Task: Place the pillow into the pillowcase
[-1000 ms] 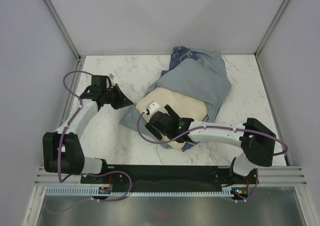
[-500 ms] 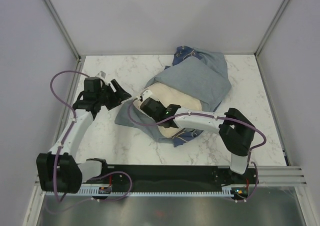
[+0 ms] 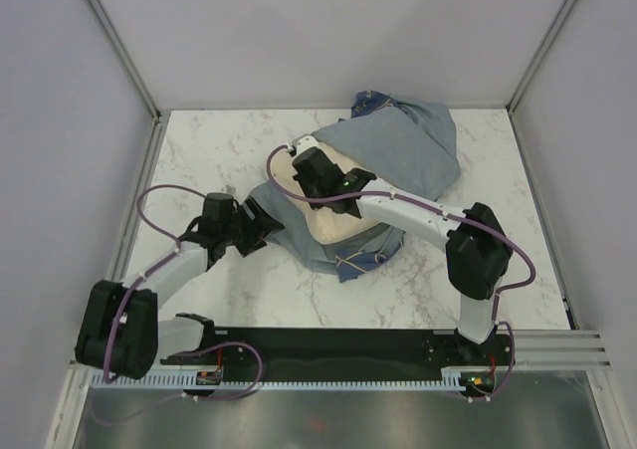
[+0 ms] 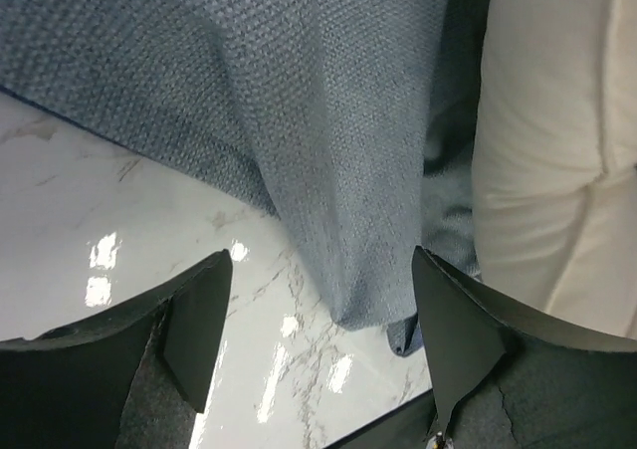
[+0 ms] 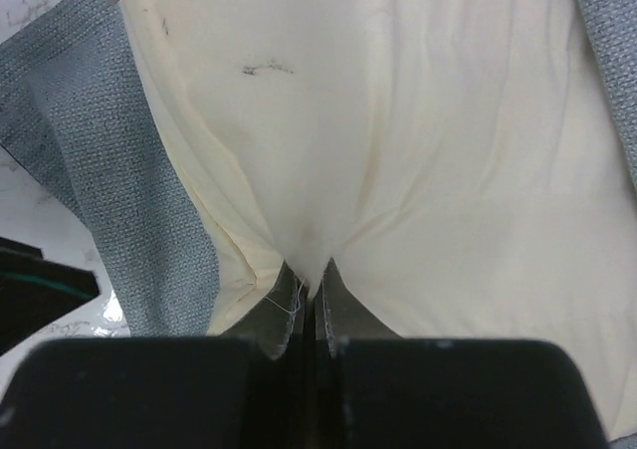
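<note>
While a pinch of the plump cream quilted pillow (image 5: 398,120) is clamped between the closed fingers of the right gripper (image 5: 311,275), the pillow lies only partly inside the floppy denim-blue cloth pillowcase (image 3: 408,150) — its near-left part is uncovered. The left gripper (image 4: 318,270) is held with jaws apart at the sack's loose hem, with nothing gripped. If the pillow is pushed now, the unheld case may be dragged along with it, or the thin fold may be pulled out of the pinch. Such sliding would be helped by the glossy white marble-patterned tabletop (image 3: 219,150) — little friction is likely offered. The cell is enclosed by plain pale grey walls (image 3: 328,31).
</note>
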Tool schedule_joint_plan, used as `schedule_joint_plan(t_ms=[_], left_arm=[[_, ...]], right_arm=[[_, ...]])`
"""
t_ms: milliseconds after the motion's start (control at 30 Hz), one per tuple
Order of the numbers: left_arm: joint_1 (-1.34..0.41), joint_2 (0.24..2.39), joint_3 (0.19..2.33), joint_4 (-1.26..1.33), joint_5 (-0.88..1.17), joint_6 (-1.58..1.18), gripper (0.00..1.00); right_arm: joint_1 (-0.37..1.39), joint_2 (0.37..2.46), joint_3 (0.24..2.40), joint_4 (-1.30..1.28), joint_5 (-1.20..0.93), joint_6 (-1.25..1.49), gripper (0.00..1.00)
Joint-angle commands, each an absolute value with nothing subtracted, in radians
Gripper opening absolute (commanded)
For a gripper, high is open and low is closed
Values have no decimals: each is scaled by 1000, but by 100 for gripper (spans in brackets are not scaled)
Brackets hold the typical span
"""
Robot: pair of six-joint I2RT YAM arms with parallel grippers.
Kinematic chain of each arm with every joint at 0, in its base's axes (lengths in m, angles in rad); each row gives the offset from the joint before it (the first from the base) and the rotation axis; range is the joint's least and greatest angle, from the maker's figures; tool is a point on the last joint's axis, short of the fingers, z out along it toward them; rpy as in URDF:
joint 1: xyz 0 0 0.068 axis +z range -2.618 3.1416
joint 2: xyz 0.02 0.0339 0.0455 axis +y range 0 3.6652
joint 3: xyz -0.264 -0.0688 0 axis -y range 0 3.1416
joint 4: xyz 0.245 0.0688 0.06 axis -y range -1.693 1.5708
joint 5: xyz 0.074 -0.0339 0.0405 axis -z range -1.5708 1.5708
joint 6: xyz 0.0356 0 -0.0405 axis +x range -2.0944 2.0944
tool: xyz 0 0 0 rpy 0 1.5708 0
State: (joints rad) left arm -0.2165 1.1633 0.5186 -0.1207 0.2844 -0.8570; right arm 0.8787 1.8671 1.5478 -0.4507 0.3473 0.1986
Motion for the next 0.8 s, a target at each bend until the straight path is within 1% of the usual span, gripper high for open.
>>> schedule_joint_plan(t_ms=[0,33,67,133,233,300,333,367,400,433,467,600,700,767], left_arm=[[-273,1277,518,95,215,-995,81],[-308,1311,552,110,201,-1011,81],[-324,1381,570,110,184,-1020,81],[-342,1448,616,112,166,-1055,81],[-383,1554,627,165,135,-1107,80],[-391,1604,632,225,114,-1124,74],[-394,1617,640,248,114,-1130,69],[-393,1627,643,299,114,-1131,47],[-393,1634,646,333,104,-1131,32],[-393,1637,635,381,100,-1118,20],[-394,1637,627,523,126,-1100,3],[-393,1614,620,685,214,-1022,2],[-393,1551,603,744,294,-1026,2],[-393,1493,615,723,351,-1040,2]], right_arm=[[884,1875,1614,-426,316,221,0],[884,1873,1617,-426,316,221,0],[884,1873,1617,-425,319,222,0],[882,1864,1615,-423,318,221,0],[879,1846,1603,-423,321,219,0],[877,1821,1591,-423,322,219,0],[876,1812,1571,-420,325,221,0],[871,1801,1559,-419,325,221,0],[871,1780,1546,-417,327,222,0],[868,1769,1520,-408,328,221,0],[867,1758,1508,-408,325,222,0],[864,1717,1486,-413,334,203,0],[865,1710,1518,-448,371,176,0],[865,1710,1577,-500,393,157,0]])
